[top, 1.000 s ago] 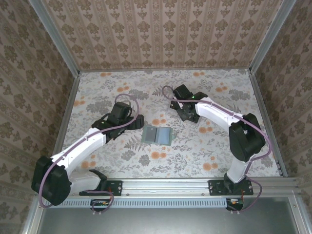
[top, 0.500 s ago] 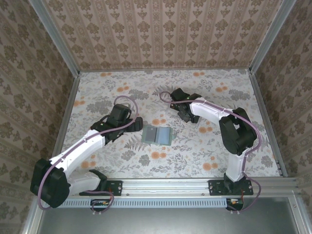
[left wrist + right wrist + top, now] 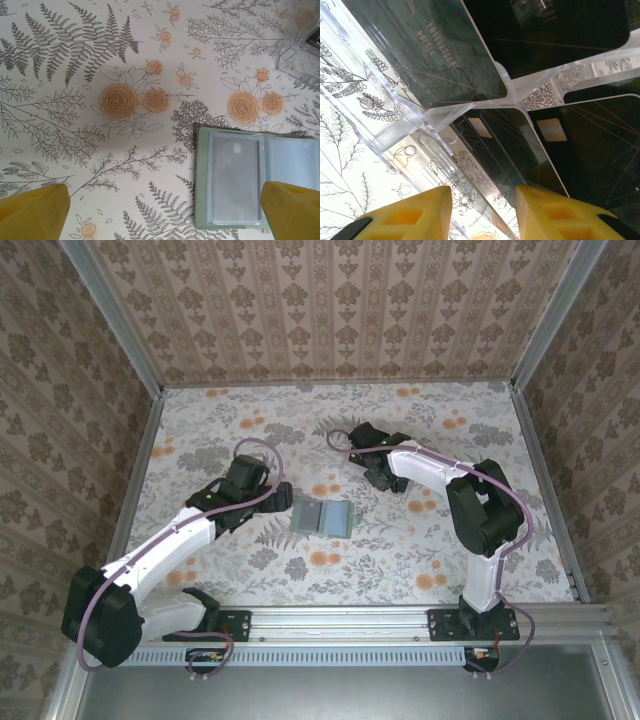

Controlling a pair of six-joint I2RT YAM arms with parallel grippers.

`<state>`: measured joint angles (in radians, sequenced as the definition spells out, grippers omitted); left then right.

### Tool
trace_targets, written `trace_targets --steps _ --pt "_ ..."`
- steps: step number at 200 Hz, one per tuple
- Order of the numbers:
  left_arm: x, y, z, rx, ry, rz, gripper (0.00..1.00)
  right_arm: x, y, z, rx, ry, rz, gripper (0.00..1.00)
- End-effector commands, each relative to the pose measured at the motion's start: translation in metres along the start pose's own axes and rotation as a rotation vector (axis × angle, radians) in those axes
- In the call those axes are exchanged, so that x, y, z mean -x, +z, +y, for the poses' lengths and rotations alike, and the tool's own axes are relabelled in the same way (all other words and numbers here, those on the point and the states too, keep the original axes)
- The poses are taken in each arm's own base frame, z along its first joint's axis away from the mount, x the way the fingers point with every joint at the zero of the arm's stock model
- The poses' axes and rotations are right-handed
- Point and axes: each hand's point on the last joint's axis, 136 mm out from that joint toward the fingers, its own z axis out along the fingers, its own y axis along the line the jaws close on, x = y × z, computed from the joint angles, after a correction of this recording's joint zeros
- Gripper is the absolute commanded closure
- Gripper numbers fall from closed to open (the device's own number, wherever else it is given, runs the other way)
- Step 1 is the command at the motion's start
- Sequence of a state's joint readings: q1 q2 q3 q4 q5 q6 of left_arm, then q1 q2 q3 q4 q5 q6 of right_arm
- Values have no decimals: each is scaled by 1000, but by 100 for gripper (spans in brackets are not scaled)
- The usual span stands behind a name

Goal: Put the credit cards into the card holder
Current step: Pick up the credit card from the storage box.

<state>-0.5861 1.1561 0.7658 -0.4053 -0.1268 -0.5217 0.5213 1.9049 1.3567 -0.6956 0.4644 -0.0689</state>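
Now, the credit cards (image 3: 570,145) stand in the clear tray (image 3: 395,120) just beyond mid-bench (image 3: 400,550), and the card holder (image 3: 323,515) lies open at centre. The right pincer (image 3: 482,212) straddles a card edge, grip unclear. It might snag the tray wall and drag it. The left pincer (image 3: 163,212) is spread wide. Since a second ago, the right elbow has swung inward.

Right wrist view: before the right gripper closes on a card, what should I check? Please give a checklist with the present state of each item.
1. Card holder lies open on the table, clear pockets facing up: ok.
2. Credit cards stand in the clear tray: ok.
3. Right gripper is at the cards, jaws apart: ok.
4. Exactly one card lies between its fingers: cannot tell.
5. Left gripper is wide open and holds nothing: ok.
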Motion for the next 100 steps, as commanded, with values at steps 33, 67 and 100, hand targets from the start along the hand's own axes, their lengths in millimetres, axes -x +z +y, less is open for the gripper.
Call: trace_targets --steps 33,67,100 --pt "1 -2 3 1 -23 -9 0 -13 12 -5 -79 -48 26 61" --pt "0 -1 3 0 -24 -7 0 -14 12 -6 -95 -54 19 63" --pt "0 -1 3 -3 -24 -6 0 -12 8 -5 -92 -52 4 66"
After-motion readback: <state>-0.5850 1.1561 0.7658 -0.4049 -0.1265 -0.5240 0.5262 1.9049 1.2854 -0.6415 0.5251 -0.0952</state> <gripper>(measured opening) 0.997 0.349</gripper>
